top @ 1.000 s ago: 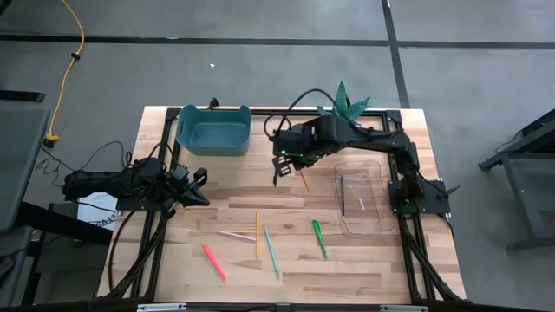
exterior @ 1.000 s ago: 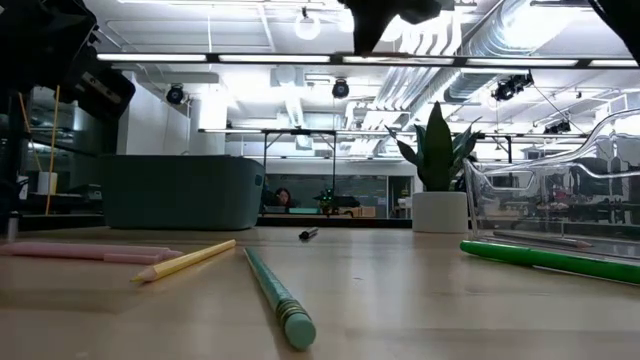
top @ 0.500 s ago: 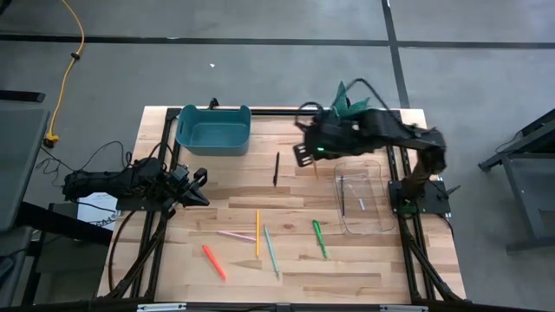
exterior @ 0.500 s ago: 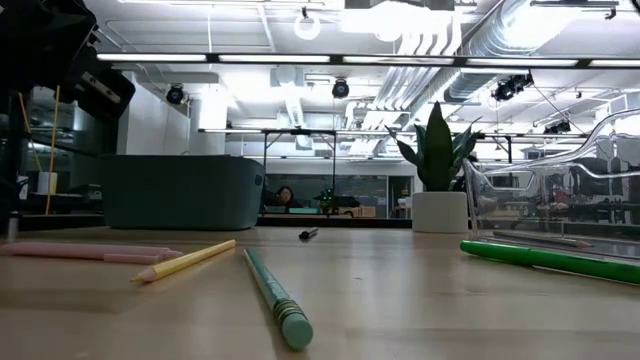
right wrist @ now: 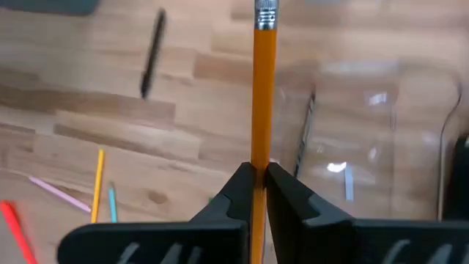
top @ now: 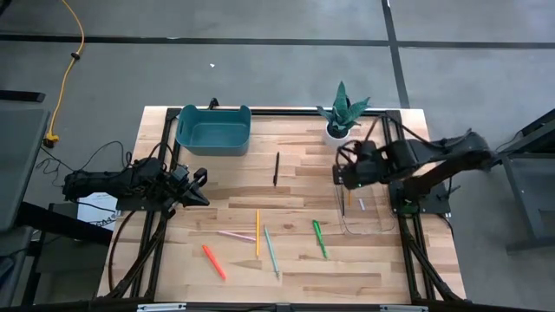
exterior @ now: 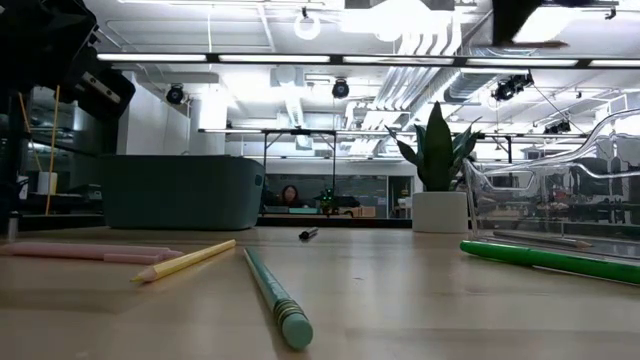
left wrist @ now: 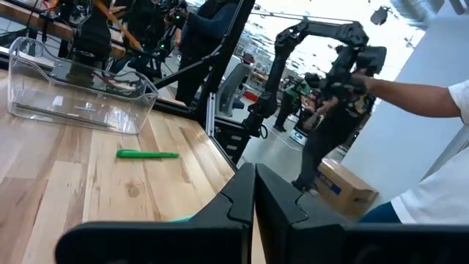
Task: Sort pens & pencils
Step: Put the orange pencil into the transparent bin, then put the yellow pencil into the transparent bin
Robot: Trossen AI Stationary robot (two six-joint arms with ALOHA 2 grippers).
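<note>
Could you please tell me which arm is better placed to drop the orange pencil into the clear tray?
The right one: its gripper is shut on the orange pencil at the clear tray, while the left gripper waits shut at the table's left edge.

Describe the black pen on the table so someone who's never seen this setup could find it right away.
Start at the teal plastic bin at the far edge of the wooden table. Just to its right, towards the potted plant, the black pen lies alone on bare wood. It is the only dark stick outside the clear tray, well apart from the coloured ones grouped nearer the front.
</note>
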